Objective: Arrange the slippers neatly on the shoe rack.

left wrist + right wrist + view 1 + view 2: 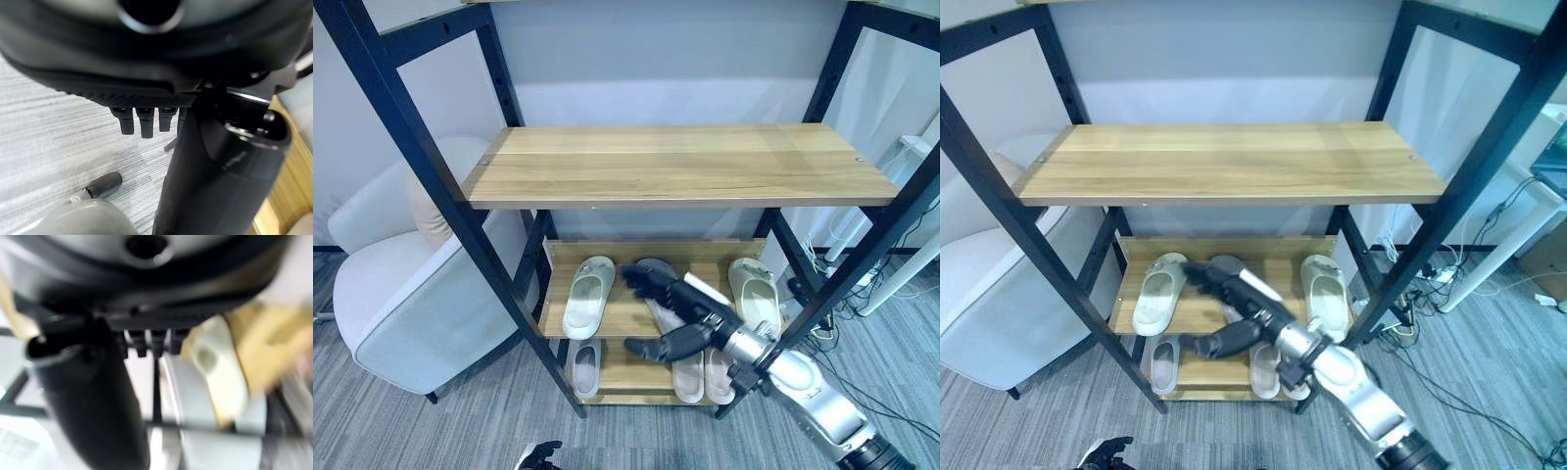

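- Right hand [671, 313]: fingers spread, holding nothing, over grey foam slipper [658, 284] on black-framed wooden shoe rack [607, 318] middle shelf
- Risk: a careless sweep may nudge neighbouring cream slipper [588, 295] askew
- Left hand [538, 456]: low, state unclear

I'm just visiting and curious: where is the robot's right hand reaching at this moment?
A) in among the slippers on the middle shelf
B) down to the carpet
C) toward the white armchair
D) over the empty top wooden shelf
A: the right hand is stretched out over the grey slipper on the middle shelf.

grey slipper [658, 294] half hidden behind right robot hand [680, 311]
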### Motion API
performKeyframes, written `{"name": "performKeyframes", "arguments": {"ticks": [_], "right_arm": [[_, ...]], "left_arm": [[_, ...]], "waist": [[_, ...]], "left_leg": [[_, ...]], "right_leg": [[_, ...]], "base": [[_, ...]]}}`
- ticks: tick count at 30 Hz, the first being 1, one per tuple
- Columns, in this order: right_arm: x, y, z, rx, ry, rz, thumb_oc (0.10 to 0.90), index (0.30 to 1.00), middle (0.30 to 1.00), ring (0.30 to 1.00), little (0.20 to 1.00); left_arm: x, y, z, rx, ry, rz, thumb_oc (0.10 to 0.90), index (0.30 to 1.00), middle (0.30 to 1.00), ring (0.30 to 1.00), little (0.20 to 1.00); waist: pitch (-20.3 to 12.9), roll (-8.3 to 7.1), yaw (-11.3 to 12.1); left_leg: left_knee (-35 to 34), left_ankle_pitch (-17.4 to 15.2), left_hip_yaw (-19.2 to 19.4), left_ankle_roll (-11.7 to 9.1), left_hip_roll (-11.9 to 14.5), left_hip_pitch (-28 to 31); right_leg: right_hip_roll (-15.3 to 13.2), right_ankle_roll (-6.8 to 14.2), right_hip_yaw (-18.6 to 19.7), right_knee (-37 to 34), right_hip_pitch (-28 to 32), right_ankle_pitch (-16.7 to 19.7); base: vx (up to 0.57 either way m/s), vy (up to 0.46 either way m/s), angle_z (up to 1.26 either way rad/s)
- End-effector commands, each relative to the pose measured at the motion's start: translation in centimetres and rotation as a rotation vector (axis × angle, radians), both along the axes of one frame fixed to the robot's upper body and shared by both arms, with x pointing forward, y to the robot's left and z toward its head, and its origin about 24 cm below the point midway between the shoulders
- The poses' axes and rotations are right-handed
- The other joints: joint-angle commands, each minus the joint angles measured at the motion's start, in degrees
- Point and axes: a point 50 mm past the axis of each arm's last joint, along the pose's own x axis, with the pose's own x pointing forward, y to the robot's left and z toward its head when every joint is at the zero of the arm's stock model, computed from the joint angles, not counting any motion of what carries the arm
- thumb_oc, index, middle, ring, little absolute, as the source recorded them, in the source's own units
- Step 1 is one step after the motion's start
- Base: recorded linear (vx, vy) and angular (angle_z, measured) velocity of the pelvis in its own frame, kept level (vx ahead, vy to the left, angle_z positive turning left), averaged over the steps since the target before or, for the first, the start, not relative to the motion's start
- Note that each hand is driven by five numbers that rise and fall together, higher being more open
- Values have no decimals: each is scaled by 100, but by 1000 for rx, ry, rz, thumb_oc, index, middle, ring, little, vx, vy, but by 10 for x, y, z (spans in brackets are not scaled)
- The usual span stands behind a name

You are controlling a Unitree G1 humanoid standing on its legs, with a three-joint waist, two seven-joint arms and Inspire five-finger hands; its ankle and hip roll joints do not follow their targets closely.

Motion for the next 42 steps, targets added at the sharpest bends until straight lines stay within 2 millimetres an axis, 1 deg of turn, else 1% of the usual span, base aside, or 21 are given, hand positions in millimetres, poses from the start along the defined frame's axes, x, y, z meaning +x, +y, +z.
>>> {"name": "performKeyframes", "arguments": {"ticks": [1, 3, 7, 8, 9, 10, 14, 15, 20, 24, 28, 35, 36, 37, 42], "right_arm": [[15, -10, 54, -2, -383, -166, 800, 900, 900, 900, 900], [20, -23, 55, -75, -429, -265, 800, 900, 900, 900, 900], [32, -44, 46, -155, -432, -428, 800, 900, 900, 900, 900], [32, -43, 46, -155, -433, -428, 800, 900, 900, 900, 900], [37, -50, 40, -117, -402, -479, 800, 900, 900, 900, 900], [40, -51, 38, -101, -391, -499, 800, 900, 900, 900, 900], [47, -58, 39, -126, -399, -549, 800, 900, 900, 900, 900], [53, -61, 35, -136, -382, -577, 800, 900, 900, 900, 900], [63, -66, 36, -160, -374, -612, 800, 900, 900, 900, 900], [71, -65, 43, -144, -388, -621, 800, 900, 900, 900, 900], [79, -61, 43, -136, -372, -617, 800, 900, 900, 900, 900], [83, -59, 35, -169, -337, -613, 800, 900, 900, 900, 900], [85, -57, 31, -182, -319, -608, 515, 472, 472, 472, 472], [86, -57, 31, -181, -319, -607, 400, 300, 300, 300, 300], [83, -63, 23, -268, -309, -620, 400, 300, 300, 300, 300]], "left_arm": [[-7, -10, -4, -15, 42, -59, 800, 900, 900, 900, 900], [-7, -9, -4, -12, 37, -56, 800, 900, 900, 900, 900], [-5, -9, -4, -6, 34, -74, 800, 900, 900, 900, 900], [-5, -9, -4, -6, 34, -73, 800, 900, 900, 900, 900], [-4, -10, -3, -3, 30, -85, 800, 900, 900, 900, 900], [-4, -10, -3, -2, 29, -94, 800, 900, 900, 900, 900], [1, -10, -2, -3, 15, -103, 800, 900, 900, 900, 900], [3, -10, -2, 0, 9, -113, 800, 900, 900, 900, 900], [11, -8, 1, 7, -17, -118, 800, 900, 900, 900, 900], [18, -7, 3, 11, -44, -109, 800, 900, 900, 900, 900], [23, -5, 5, 15, -59, -106, 800, 900, 900, 900, 900], [25, -2, 6, 27, -67, -104, 800, 900, 900, 900, 900], [26, -2, 6, 28, -70, -107, 800, 900, 900, 900, 900], [26, -2, 6, 28, -70, -107, 800, 900, 900, 900, 900], [25, 0, 6, 34, -70, -109, 800, 900, 900, 900, 900]], "waist": [[53, -216, 119], [75, -231, 157], [140, -257, 229], [140, -259, 229], [178, -270, 260], [209, -276, 282], [262, -299, 341], [294, -318, 379], [400, -356, 430], [460, -381, 475], [510, -402, 545], [562, -430, 642], [569, -444, 663], [570, -444, 661], [570, -469, 666]], "left_leg": [[46, -409, 206, 164, -185, 31], [46, -424, 177, 184, -201, 12], [46, -439, 121, 216, -237, -41], [46, -439, 122, 216, -238, -43], [46, -434, 107, 225, -254, -83], [46, -430, 97, 230, -264, -117], [46, -433, 55, 238, -289, -212], [46, -426, 37, 242, -292, -269], [46, -406, 0, 245, -318, -404], [46, -382, -38, 242, -340, -550], [46, -370, -77, 248, -374, -635], [46, -362, -141, 248, -419, -725], [46, -362, -156, 253, -433, -742], [46, -362, -155, 253, -433, -743], [46, -389, -173, 264, -450, -733]], "right_leg": [[-72, 220, 36, 73, 228, -691], [-82, 224, 19, 73, 215, -691], [-98, 230, -9, 73, 180, -692], [-98, 230, -8, 73, 177, -692], [-106, 228, -11, 73, 148, -686], [-114, 228, -10, 73, 123, -685], [-129, 233, -49, 73, 34, -675], [-136, 236, -66, 73, -9, -671], [-145, 248, -98, 73, -142, -648], [-160, 255, -105, 73, -270, -629], [-185, 271, -122, 73, -336, -611], [-233, 289, -185, 73, -403, -585], [-240, 292, -188, 73, -421, -577], [-241, 292, -187, 73, -423, -577], [-261, 307, -212, 73, -414, -569]], "base": [[44, 27, 1], [46, 25, 1], [30, 20, 6], [23, 26, 14], [23, 29, 9], [23, 29, 7], [12, 18, 4], [12, 24, 9], [-12, 22, 9], [0, 0, 0], [2, 9, 1], [8, 19, 11], [-4, 13, 5], [0, 0, 0], [9, 2, 2]]}}
